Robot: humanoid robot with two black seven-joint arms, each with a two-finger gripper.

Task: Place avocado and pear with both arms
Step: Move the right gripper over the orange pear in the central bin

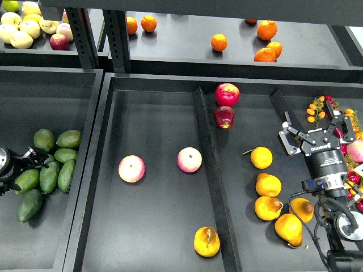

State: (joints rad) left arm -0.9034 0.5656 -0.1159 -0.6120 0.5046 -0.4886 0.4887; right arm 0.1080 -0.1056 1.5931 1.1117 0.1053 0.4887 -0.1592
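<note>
The avocado (29,205), the darkest of a green pile, lies at the near end of the left tray (51,85). My left gripper (22,161) is just beside that pile, its fingers parted. The pear (206,241) sits alone at the near edge of the middle tray (153,226), well apart from two pink apples (131,169) farther back. My right gripper (316,133) hovers over the right tray (244,113), fingers spread, holding nothing. I judge the picking has not started. Next, each arm needs to line up over its fruit and descend.
</note>
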